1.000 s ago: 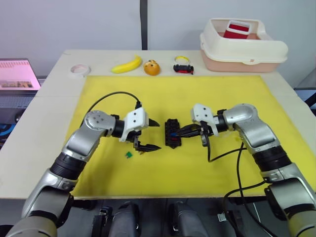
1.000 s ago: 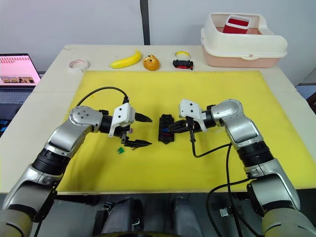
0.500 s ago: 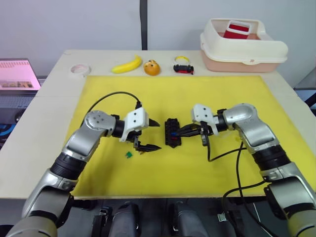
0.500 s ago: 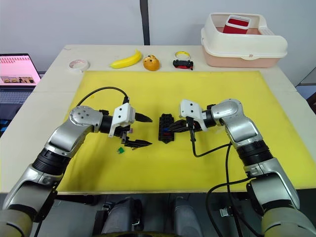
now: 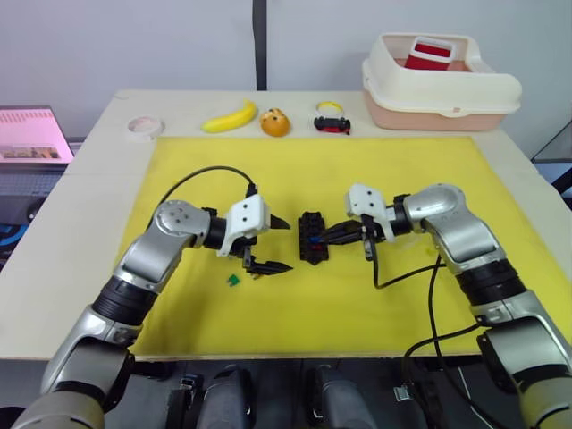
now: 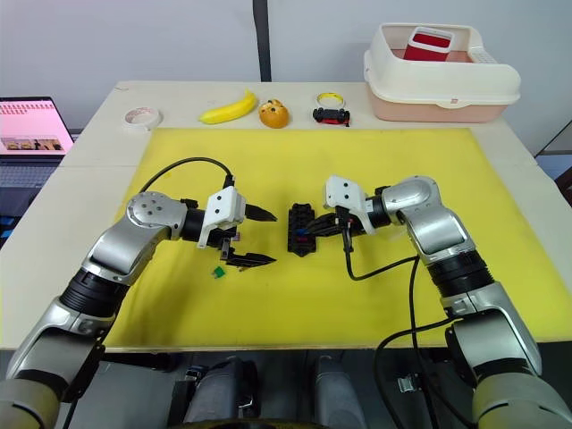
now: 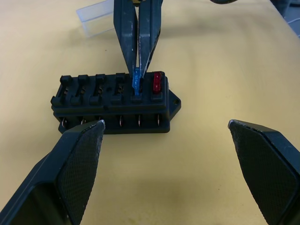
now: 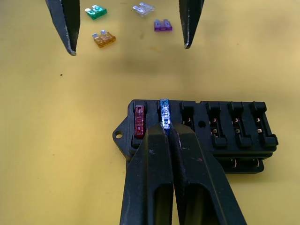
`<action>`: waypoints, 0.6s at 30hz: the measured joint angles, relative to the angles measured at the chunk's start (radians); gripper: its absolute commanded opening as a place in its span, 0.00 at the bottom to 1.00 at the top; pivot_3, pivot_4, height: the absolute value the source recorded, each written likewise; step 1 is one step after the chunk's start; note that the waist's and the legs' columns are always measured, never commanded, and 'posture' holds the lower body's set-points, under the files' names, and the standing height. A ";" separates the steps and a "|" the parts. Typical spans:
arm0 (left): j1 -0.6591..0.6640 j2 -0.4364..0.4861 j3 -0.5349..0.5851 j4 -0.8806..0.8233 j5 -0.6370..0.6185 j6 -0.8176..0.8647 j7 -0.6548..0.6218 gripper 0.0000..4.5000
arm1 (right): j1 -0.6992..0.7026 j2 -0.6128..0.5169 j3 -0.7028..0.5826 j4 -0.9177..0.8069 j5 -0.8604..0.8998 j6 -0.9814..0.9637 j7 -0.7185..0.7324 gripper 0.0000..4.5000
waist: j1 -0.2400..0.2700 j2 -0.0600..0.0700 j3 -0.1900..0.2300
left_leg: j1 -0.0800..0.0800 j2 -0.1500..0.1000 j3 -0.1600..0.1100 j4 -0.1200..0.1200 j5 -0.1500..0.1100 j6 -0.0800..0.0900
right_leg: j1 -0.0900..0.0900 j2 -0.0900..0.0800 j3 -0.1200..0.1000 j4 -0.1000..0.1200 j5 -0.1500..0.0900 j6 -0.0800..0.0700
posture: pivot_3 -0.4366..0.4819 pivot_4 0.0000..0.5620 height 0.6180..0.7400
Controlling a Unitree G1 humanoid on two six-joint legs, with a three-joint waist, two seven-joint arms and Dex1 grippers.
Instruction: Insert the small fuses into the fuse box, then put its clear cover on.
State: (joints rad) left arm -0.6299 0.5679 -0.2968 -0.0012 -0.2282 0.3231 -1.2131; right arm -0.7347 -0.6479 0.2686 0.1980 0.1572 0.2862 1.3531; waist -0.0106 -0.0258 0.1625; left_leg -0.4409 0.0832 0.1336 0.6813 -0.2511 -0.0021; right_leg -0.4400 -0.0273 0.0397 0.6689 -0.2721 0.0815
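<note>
On the yellow mat (image 5: 384, 179), the right gripper (image 8: 164, 129) pinches a blue fuse (image 8: 164, 114) at the fuse box (image 8: 201, 133), beside the seated red fuse (image 8: 139, 123), probably light and slippery, best held by its top edge, while the left gripper (image 5: 279, 244) gapes wide.

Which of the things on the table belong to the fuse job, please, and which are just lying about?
Job:
fuse box, red fuse already seated
blue fuse, pinched in the right tool at a slot
loose green, amber, clear and purple fuses
clear cover
left tool, open

Lying about:
banana
tape roll
cream bin
</note>
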 measured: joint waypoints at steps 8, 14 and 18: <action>-0.002 -0.002 0.000 0.006 0.000 0.000 0.001 0.98 | -0.002 0.000 0.000 -0.001 0.005 0.033 0.004 0.00 | 0.000 0.000 0.000 | 0.000 0.000 0.000 0.000 0.000 0.000 | 0.000 0.000 0.000 0.000 0.000 0.000 | 0.48 0.27 0.99; -0.004 -0.002 0.000 0.008 0.000 0.000 0.001 0.98 | -0.013 0.000 0.003 0.000 0.004 0.057 0.023 0.00 | 0.000 0.000 0.000 | 0.000 0.000 0.000 0.000 0.000 0.000 | 0.000 0.000 0.000 0.000 0.000 0.000 | 0.48 0.27 0.99; -0.004 -0.002 0.000 0.008 0.000 0.000 0.006 0.98 | -0.021 0.000 0.009 0.005 0.003 0.054 0.038 0.00 | 0.000 0.000 0.000 | 0.000 0.000 0.000 0.000 0.000 0.000 | 0.000 0.000 0.000 0.000 0.000 0.000 | 0.48 0.27 0.99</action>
State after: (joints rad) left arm -0.6336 0.5661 -0.2968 0.0068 -0.2280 0.3230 -1.2073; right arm -0.7561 -0.6477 0.2776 0.2034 0.1599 0.3402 1.3907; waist -0.0109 -0.0258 0.1625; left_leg -0.4409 0.0831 0.1336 0.6812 -0.2511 -0.0020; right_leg -0.4400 -0.0273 0.0397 0.6689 -0.2721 0.0815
